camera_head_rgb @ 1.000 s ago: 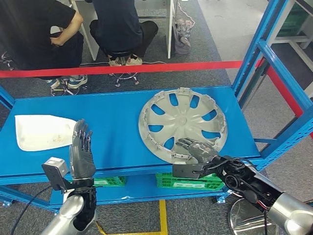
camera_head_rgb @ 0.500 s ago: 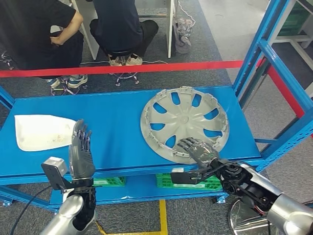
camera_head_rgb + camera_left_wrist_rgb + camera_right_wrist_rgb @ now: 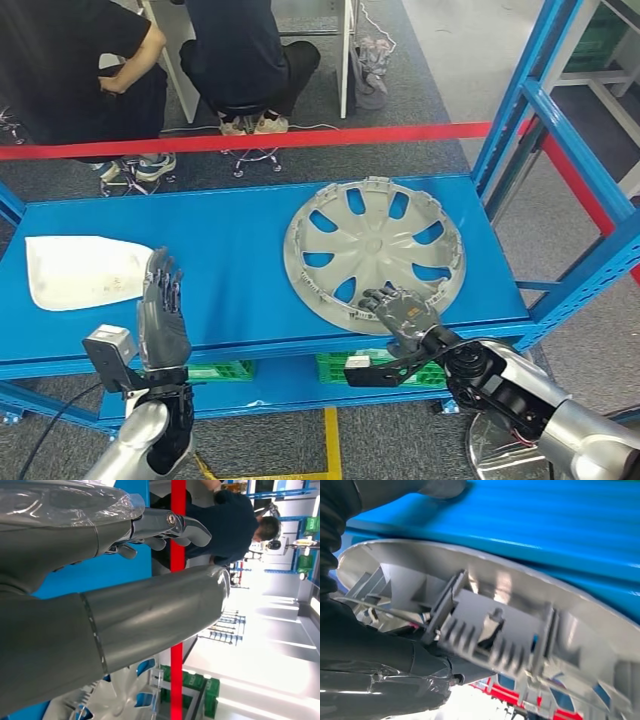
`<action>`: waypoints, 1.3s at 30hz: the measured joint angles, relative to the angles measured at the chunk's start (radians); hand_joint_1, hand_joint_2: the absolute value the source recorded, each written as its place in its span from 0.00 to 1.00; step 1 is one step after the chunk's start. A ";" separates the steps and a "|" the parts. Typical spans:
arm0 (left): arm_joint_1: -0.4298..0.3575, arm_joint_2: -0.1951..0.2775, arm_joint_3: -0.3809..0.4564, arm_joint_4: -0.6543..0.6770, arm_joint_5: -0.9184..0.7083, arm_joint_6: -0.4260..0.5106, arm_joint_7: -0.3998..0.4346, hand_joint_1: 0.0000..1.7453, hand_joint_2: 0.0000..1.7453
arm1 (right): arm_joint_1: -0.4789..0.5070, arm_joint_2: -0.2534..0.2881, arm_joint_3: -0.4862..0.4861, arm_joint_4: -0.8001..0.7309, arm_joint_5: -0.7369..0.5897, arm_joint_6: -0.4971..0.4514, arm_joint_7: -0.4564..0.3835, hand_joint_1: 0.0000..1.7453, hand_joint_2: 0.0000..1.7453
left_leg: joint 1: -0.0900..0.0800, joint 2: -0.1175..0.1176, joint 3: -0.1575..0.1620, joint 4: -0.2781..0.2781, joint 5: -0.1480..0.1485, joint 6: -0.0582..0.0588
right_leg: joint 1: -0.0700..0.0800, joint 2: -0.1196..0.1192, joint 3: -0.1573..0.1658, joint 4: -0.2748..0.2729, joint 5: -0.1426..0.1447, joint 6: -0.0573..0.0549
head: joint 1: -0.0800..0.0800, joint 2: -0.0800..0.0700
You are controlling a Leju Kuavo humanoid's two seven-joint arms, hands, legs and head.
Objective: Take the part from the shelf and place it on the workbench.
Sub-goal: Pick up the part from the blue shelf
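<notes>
A silver hubcap [image 3: 375,250] lies hollow side up on the blue shelf [image 3: 234,260], right of centre, its near rim at the shelf's front edge. My right hand [image 3: 400,312] is open around that near rim. In the right wrist view the fingers [image 3: 376,665] lie inside the ribbed rim of the hubcap [image 3: 501,595] and the thumb sits on its outer side, by the blue shelf. My left hand [image 3: 161,320] is raised in front of the shelf edge, fingers apart, holding nothing. The left wrist view shows the left hand [image 3: 113,580] and a bit of the hubcap [image 3: 113,700].
A white flat part [image 3: 83,270] lies at the shelf's left end. A red tape [image 3: 302,140] runs behind the shelf, with two seated people [image 3: 241,50] beyond it. Blue uprights [image 3: 528,110] stand at the right. Green crates [image 3: 377,372] sit on the lower level.
My right hand has drawn back toward the shelf's front edge along the hubcap's near rim, and the hubcap has shifted slightly. The left hand has stayed raised.
</notes>
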 joint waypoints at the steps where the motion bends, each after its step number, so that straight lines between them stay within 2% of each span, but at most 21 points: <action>1: 0.001 0.000 0.000 -0.001 -0.001 0.002 0.003 0.00 0.00 | 0.000 0.002 -0.001 0.000 -0.002 0.001 -0.002 1.00 1.00 | 0.000 0.000 0.000 0.000 0.000 0.000 | 0.000 0.000 0.000 0.000 0.000 0.000 | 0.000 0.000; 16: 0.024 0.003 0.000 -0.012 -0.005 0.008 0.010 0.00 0.00 | 0.001 0.034 -0.012 -0.069 -0.109 0.048 -0.025 1.00 1.00 | 0.001 -0.002 0.000 0.000 0.003 -0.005 | 0.004 -0.003 0.000 0.001 0.002 -0.004 | -0.002 0.000; 39: 0.025 0.007 0.001 -0.017 -0.002 0.012 0.002 0.00 0.00 | 0.006 0.034 -0.014 -0.228 -0.240 0.103 0.002 1.00 1.00 | 0.001 -0.003 -0.008 0.000 0.003 -0.005 | 0.004 -0.004 -0.007 0.001 0.001 -0.004 | -0.001 0.000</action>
